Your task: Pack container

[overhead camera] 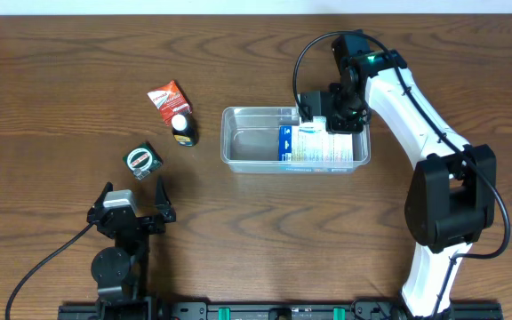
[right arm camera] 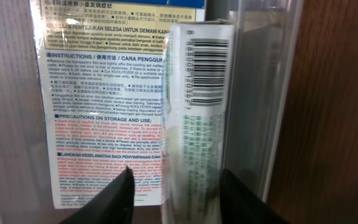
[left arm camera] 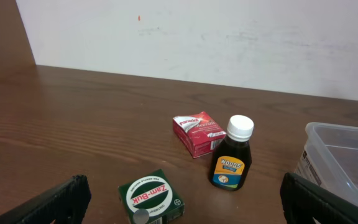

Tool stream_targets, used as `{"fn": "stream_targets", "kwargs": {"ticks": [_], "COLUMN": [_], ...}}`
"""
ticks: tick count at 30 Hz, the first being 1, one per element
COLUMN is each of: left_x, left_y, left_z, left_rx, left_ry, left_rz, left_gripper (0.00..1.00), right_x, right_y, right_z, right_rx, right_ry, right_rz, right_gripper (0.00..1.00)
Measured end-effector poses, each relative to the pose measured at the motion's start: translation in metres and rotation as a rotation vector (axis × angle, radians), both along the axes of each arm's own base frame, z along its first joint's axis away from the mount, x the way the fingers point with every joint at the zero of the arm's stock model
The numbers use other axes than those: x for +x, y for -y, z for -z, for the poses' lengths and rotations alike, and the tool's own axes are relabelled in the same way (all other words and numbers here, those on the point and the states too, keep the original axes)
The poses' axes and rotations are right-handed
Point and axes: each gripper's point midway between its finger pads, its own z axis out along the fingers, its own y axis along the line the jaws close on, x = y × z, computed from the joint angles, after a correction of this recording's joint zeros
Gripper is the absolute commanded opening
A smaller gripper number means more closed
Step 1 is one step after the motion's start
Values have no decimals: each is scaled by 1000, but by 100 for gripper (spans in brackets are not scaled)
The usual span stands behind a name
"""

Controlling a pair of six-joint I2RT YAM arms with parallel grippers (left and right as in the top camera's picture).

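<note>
Overhead, right gripper (overhead camera: 334, 123) sits over the tub (overhead camera: 252, 142), at its right end, around a thin box (right arm camera: 197, 112); can't tell if holding.

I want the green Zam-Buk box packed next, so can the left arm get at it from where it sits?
Probably yes. The Zam-Buk box lies just ahead of the open left gripper with nothing between them; the bottle and red box stand beyond it.
</note>
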Motion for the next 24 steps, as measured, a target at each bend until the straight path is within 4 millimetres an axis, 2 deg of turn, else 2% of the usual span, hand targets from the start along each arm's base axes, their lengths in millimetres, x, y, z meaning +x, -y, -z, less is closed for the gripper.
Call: {"fn": "stream_targets", "kwargs": {"ticks": [4,8,9,10,11,15,19,21,24], "left_x": [0,0,0,0,0,0,0,0,0], "left_y": [0,0,0,0,0,0,0,0,0], "left_z": [0,0,0,0,0,0,0,0,0], "left_rx": [0,0,0,0,0,0,0,0,0], "left_ry": [0,0,0,0,0,0,0,0,0], "left_rz": [0,0,0,0,0,0,0,0,0], "left_gripper": [98,98,98,98,98,98,98,98,98], "right_x": [0,-1,-2,-4,-5,-6,6,17,37], "right_y": [-5,-11,-13,-14,-15,-14,-4,7,39], "right_z": [-14,-49,-60,-71,-81,-120,-156,-170,-184], "right_rx": [8,36,44,54,62,87,117,137,167], "right_ry": [35,116,138,162,184,291,417,474,535], "right_rz": [-7,-7,-7,-6,-6,3,110,203,419], "right_gripper": [54,63,75,95,99,99,99,99,99]}}
